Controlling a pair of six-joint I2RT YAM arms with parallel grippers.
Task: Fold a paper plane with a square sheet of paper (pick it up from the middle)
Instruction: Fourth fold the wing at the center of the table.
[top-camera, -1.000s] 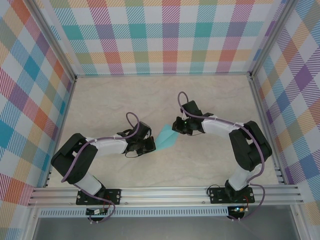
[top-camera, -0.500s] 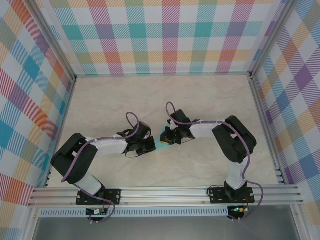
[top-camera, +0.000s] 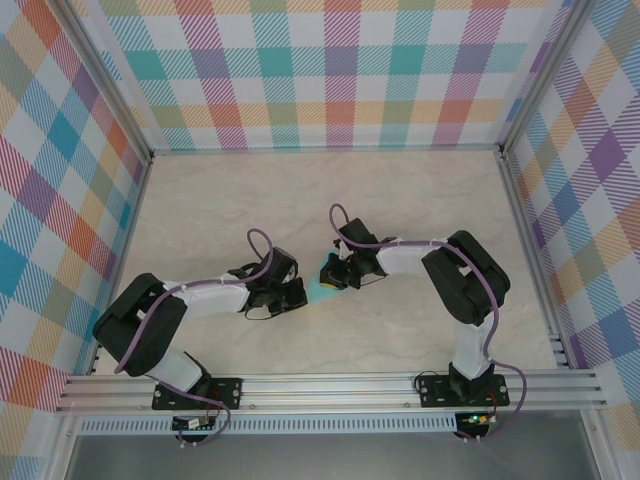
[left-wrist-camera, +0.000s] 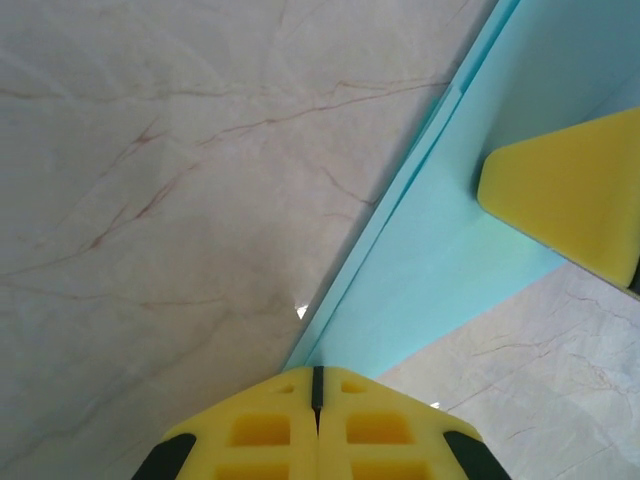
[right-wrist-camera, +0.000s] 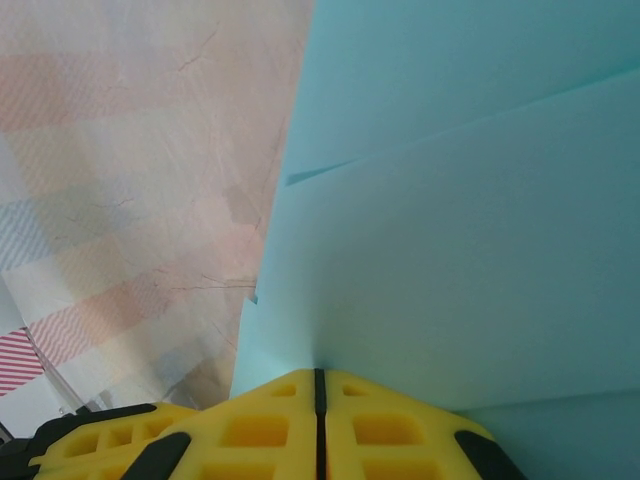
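A thin, folded turquoise paper sheet (top-camera: 322, 288) sits near the middle of the marbled beige counter (top-camera: 250, 200), between both arms. The left hand (left-wrist-camera: 317, 395) pinches its pointed corner, fingers pressed together. The right hand (right-wrist-camera: 320, 390) presses on top of the sheet, fingers likewise shut.
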